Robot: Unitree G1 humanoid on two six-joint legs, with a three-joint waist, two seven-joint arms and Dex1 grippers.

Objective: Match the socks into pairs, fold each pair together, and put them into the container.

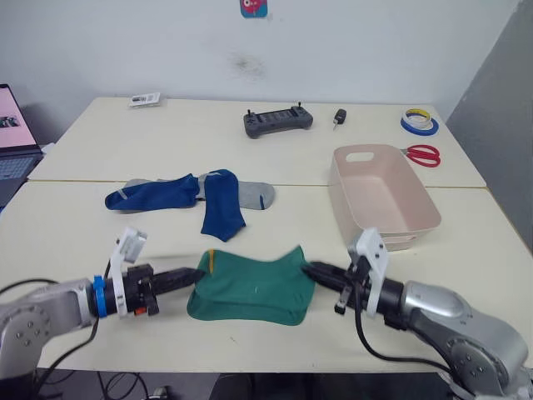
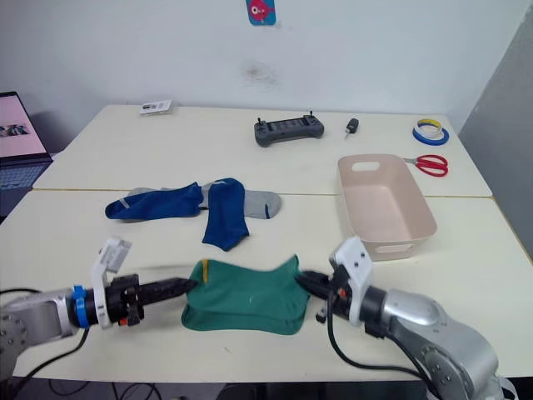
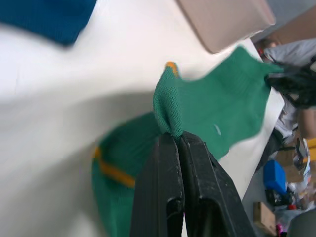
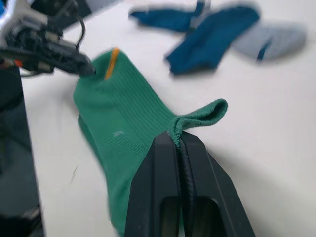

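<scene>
Two green socks [image 1: 250, 287] lie stacked near the table's front edge, stretched between both grippers. My left gripper [image 1: 196, 277] is shut on the left end of the top green sock [image 3: 207, 103]. My right gripper [image 1: 306, 268] is shut on its right end [image 4: 197, 116]. Further back lie two royal blue socks [image 1: 223, 204] crossing over a grey sock [image 1: 254, 195] with blue marks. The pale pink container [image 1: 379, 196] stands empty at the right.
At the back of the table are a black controller [image 1: 277, 121], a key fob [image 1: 339, 117], tape rolls [image 1: 419, 122], red scissors [image 1: 423, 154] and a small card [image 1: 144, 99]. A laptop [image 1: 12, 137] sits at the far left.
</scene>
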